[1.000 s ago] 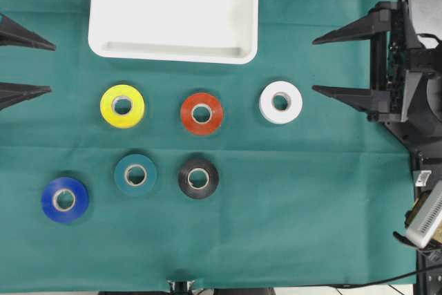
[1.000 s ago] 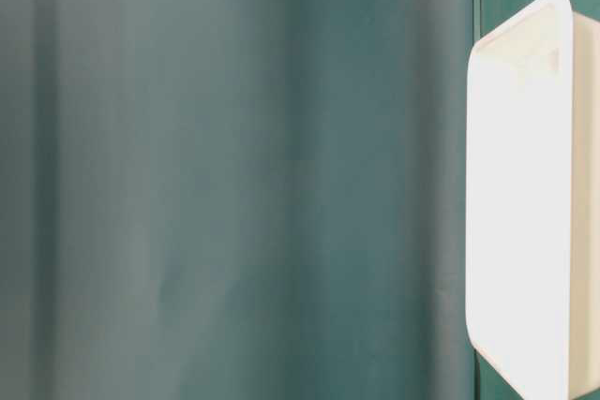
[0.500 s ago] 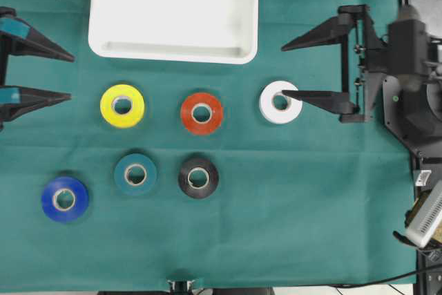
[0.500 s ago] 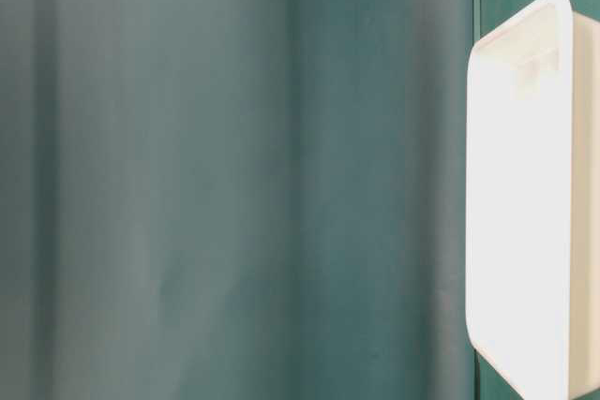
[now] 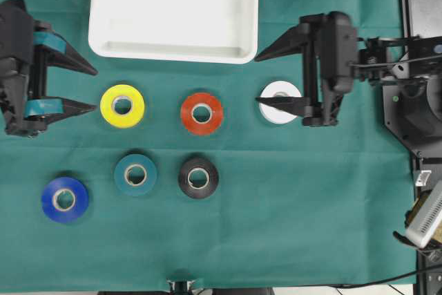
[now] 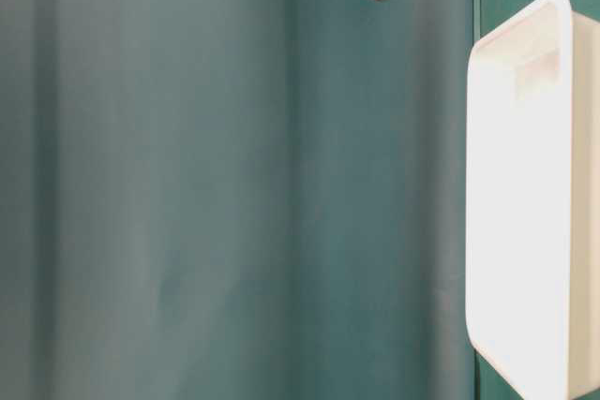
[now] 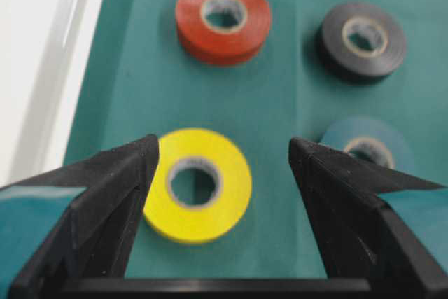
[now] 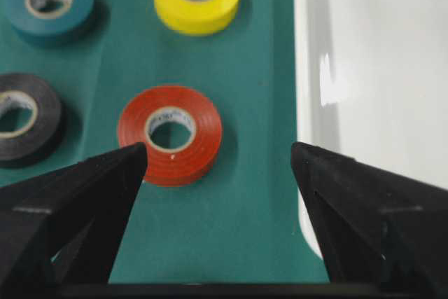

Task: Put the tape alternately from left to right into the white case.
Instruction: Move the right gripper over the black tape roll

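Reaching inward level, left end effector (image 5: 95, 89) and right end effector (image 5: 257, 78) gape empty.

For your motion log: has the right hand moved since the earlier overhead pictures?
Yes. The right hand has moved leftward, and now reaches over the white roll.

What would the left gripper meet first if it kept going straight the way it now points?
Probably the yellow tape, lying just ahead between the left gripper's open jaws; its height above the roll is unclear.
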Controlling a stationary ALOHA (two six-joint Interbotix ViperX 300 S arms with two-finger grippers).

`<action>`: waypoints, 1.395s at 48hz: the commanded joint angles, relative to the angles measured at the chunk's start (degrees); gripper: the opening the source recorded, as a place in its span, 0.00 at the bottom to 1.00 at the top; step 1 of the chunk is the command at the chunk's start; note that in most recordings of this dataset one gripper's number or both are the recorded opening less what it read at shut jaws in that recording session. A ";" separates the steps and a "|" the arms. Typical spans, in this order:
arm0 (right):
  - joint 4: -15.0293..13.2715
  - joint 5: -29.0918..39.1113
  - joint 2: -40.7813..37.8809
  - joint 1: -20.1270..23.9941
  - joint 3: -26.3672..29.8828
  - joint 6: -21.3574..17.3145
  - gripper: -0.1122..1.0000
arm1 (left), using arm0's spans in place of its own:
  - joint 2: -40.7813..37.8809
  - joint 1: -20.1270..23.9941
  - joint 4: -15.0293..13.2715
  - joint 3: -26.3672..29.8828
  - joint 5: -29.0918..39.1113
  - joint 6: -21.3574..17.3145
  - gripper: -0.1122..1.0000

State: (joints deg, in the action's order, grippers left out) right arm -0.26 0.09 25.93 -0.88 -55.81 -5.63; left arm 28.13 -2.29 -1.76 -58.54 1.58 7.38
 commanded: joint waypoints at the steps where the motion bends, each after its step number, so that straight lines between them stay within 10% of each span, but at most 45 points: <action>1: 0.00 0.79 -1.76 -0.09 2.37 0.00 0.65 | -0.97 -0.09 -0.09 2.02 0.79 0.00 0.84; 67: -1.14 1.32 -14.24 5.80 10.02 -0.18 0.65 | -2.72 0.35 -0.09 2.55 1.32 0.00 0.84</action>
State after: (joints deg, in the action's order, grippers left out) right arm -1.49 1.85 12.04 3.60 -47.81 -5.63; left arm 24.96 -2.11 -1.76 -57.04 3.16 7.38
